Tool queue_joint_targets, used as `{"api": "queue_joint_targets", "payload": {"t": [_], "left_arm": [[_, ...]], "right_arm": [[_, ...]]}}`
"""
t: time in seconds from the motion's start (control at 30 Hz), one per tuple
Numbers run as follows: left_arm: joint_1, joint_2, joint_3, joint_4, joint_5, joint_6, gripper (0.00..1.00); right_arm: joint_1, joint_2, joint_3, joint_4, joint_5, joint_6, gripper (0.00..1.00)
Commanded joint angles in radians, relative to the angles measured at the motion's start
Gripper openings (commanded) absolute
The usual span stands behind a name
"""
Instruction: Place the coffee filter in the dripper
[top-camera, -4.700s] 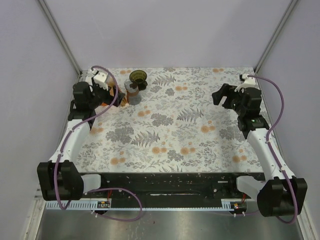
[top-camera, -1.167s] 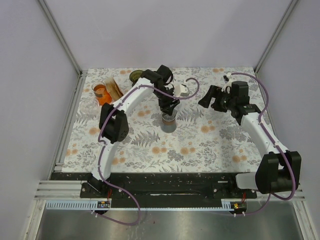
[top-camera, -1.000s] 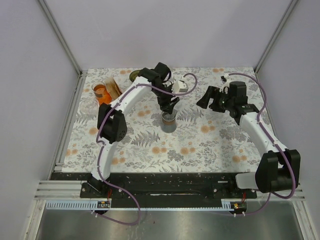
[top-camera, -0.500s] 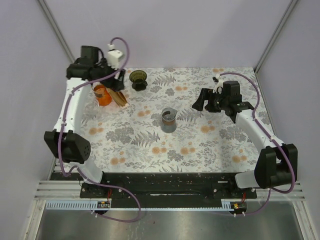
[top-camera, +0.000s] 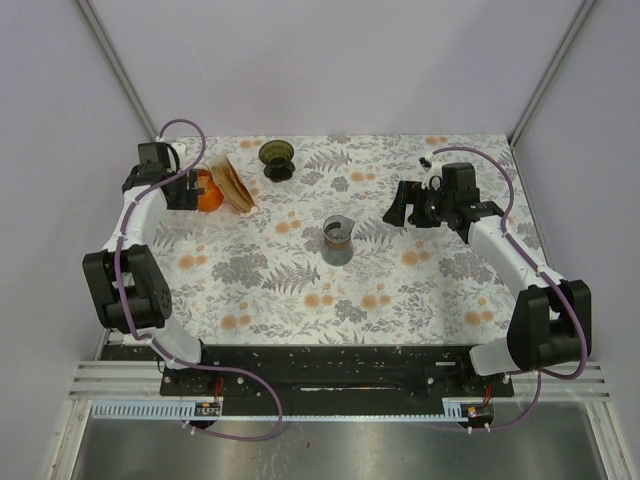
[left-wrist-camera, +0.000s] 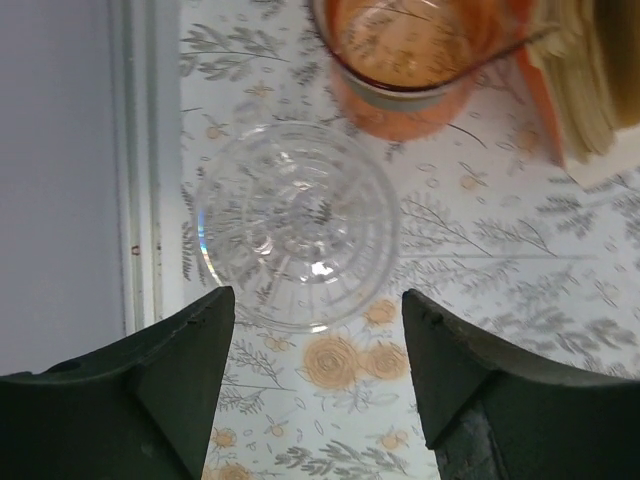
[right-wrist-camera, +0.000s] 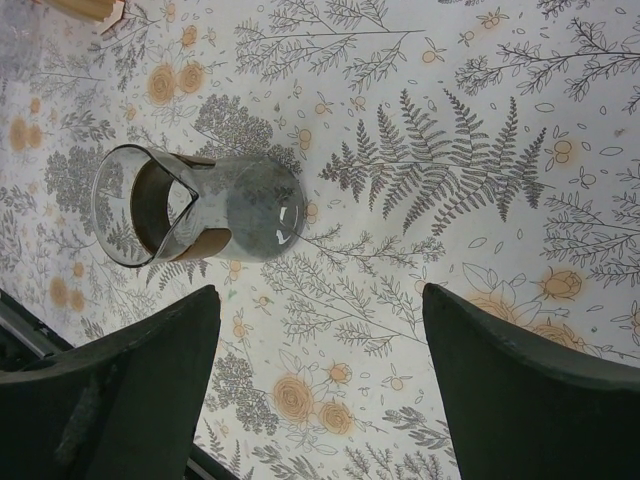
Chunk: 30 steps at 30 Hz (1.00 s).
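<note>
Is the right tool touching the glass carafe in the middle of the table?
Apart. The top external view shows a strip of patterned table between the right tool and the glass carafe. Its jaws stand open, with nothing between them.

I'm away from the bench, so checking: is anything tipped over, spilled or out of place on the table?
Nothing stands out. The dripper and the glass carafe stand upright, the filter stack sits beside the orange cup, and no spill shows on the table.
</note>
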Motion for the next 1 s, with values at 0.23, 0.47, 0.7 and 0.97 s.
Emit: {"api": "queue_joint_targets", "payload": {"t": [0.23, 0.47, 0.7, 0.97], "left_arm": [[0.111, 0.085, 0.002, 0.225, -0.141, -0.252, 0.72], [0.151, 0.206, 0.089, 0.157, -0.104, -0.264, 0.72], [0.166, 0.264, 0.123, 0.129, -0.063, -0.247, 0.61], [0.217, 0.289, 0.131, 0.054, 0.086, -0.211, 0.18]], "right_arm": [[0.015, -0.039, 0.007, -0.006, -0.012, -0.044, 0.89], [0.018, -0.053, 0.003, -0.005, -0.005, -0.057, 0.89], [0.019, -0.046, 0.010, -0.006, -0.003, -0.059, 0.89], [0.019, -0.076, 0.004, -0.012, 0.011, -0.056, 0.89]]}}
